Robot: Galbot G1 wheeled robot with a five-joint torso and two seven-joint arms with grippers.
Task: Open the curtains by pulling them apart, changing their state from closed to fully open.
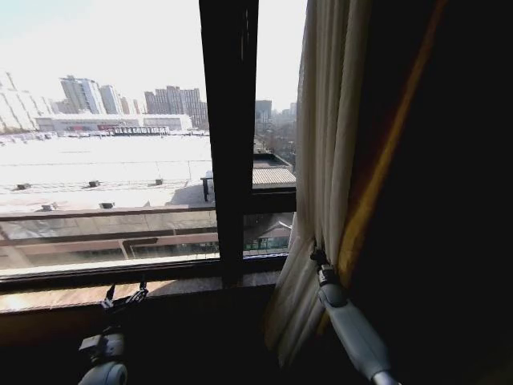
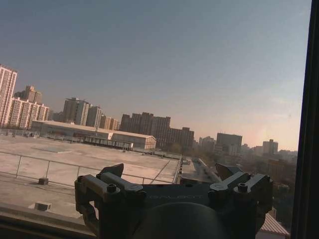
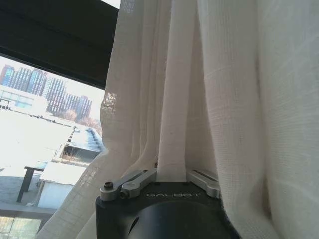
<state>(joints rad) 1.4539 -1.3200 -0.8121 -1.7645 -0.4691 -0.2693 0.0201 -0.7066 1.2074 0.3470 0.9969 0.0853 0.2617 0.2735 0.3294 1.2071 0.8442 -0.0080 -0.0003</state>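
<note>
A sheer cream curtain (image 1: 325,160) hangs gathered in tight pleats at the right side of the window. My right gripper (image 1: 319,258) reaches up to its lower part and is shut on one fold. The right wrist view shows that fold of the curtain (image 3: 224,89) pinched between the metal fingers (image 3: 130,185) of the right gripper (image 3: 172,175). My left gripper (image 1: 125,295) is low at the left, just in front of the window sill, open and holding nothing. In the left wrist view the left gripper (image 2: 172,177) points out through the bare glass, its fingers (image 2: 112,181) spread wide.
A black window frame bar (image 1: 230,136) stands upright in the middle of the glass. A dark opaque drape (image 1: 433,200) hangs right of the sheer curtain. The brown window sill (image 1: 64,298) runs along below the glass. Rooftops and city buildings lie outside.
</note>
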